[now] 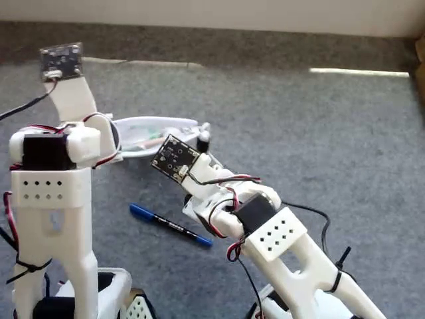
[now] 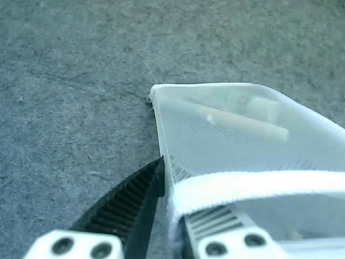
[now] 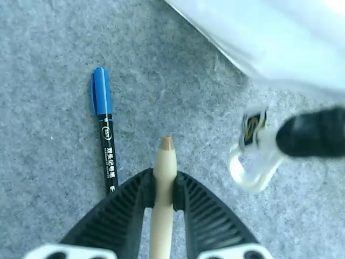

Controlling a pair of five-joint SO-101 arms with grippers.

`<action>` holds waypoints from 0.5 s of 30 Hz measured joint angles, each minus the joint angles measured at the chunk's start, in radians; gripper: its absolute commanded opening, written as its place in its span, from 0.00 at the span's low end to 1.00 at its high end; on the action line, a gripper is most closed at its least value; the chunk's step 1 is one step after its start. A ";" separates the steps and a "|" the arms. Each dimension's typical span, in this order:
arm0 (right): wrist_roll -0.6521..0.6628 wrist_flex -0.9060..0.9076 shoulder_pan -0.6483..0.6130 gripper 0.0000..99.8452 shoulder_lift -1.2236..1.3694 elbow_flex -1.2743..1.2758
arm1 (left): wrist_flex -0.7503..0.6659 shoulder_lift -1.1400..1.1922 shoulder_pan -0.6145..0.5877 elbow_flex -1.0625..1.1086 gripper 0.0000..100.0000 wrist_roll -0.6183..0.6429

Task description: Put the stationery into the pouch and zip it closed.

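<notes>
**Grippers: 2.**
- Left gripper (image 2: 172, 190): nearly closed, pinching the edge of the pouch (image 2: 232, 145) at its white zip band (image 2: 259, 186). One black finger lies outside the mesh and the other sits beneath the band.
- Right gripper (image 3: 164, 181): closed round one cream stick (image 3: 165, 156) with a brown tip. The tip juts out ahead of the fingertips.

**Pouch: 1.** White mesh, held up above grey carpet (image 2: 70, 81). It spreads forward from the left gripper that grips it. It also lies ahead of the right gripper and off to one side, apart from the held stick. Whether the zip is open cannot be told.

**Contents of pouch: 1 countable.** One pale stick (image 2: 242, 121) shows through the mesh, ahead of the left fingers. Other pale shapes near it are too blurred to count.

**Marker: 1.** The marker (image 3: 105, 140) has a blue cap and a black barrel. It lies flat on the carpet just beside the right gripper, roughly parallel to the held stick and not touching it.

**Loop piece: 1.** A small white loop (image 3: 252, 162) with a black knob. It lies on the far side of the right gripper from the marker, between the gripper and the pouch. Its identity cannot be told.
</notes>
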 measured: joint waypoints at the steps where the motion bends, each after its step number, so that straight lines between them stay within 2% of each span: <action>1: 0.000 -0.014 0.000 0.00 -0.006 0.009 | 0.006 0.000 0.014 -0.009 0.01 -0.003; 12: 0.000 -0.031 0.000 0.00 -0.238 0.055 | 0.006 0.000 0.037 -0.018 0.01 -0.006; 15: 0.000 -0.031 -0.035 0.00 -0.299 0.068 | 0.006 0.000 0.037 -0.018 0.01 -0.006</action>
